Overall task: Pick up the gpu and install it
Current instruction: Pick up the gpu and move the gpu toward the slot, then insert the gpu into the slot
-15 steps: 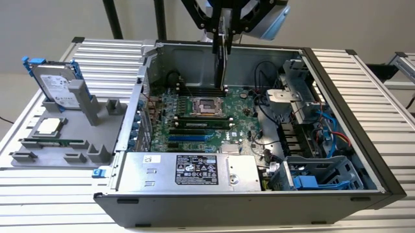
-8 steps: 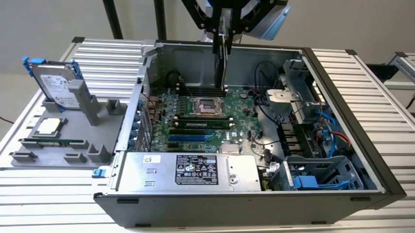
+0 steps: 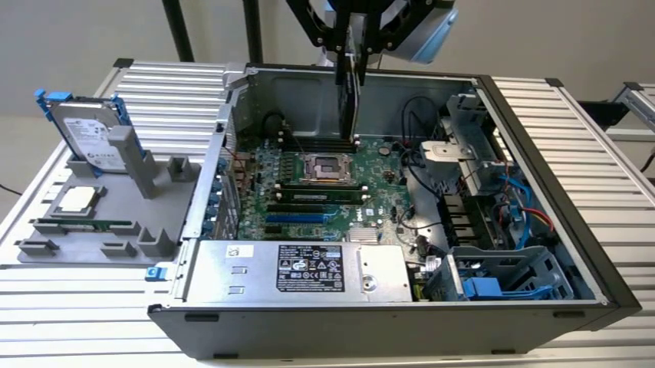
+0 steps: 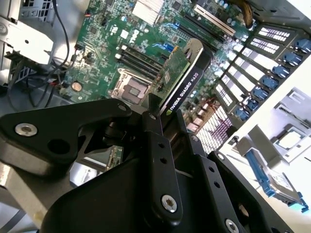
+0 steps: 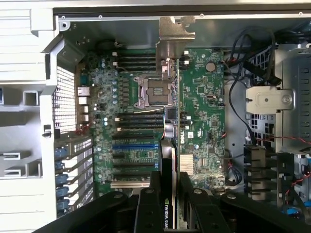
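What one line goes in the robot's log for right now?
tool: shut on gpu | gpu: held on edge over motherboard, inside open computer case | install: not yet in a slot

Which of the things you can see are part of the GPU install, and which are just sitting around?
In the job: gpu, held by the gripper; motherboard in the open computer case.
Lying about: hard drive, processor and memory stick on the gray rack.

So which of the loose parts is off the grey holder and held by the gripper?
The gpu: the gripper clamps it edge-on above the motherboard. The hard drive, processor and memory stick sit on the holder.
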`<move>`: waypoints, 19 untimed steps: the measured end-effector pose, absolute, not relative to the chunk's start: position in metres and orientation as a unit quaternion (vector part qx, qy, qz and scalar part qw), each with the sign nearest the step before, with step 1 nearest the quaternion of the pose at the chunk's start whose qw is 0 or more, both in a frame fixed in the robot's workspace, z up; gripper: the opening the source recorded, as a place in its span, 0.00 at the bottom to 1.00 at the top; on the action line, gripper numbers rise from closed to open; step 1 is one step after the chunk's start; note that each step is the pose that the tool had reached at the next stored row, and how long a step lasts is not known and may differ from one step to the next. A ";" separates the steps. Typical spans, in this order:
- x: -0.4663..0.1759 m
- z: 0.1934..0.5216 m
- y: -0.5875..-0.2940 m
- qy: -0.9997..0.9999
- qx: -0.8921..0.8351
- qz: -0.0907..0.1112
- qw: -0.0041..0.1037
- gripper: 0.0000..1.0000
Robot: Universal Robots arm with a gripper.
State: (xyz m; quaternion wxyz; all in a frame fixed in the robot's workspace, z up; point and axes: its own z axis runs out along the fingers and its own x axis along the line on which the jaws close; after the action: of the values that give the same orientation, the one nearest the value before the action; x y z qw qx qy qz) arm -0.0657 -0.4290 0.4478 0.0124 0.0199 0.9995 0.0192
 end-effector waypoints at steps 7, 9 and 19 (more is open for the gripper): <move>-0.066 0.448 -0.429 1.000 0.004 0.019 0.012 0.00; -0.066 0.448 -0.429 1.000 -0.001 0.019 0.012 0.00; -0.066 0.448 -0.429 0.999 -0.026 0.020 0.011 0.00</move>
State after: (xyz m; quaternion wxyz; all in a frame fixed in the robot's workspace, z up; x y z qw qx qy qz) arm -0.0657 -0.4289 0.4478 0.0115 -0.0264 0.9994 0.0197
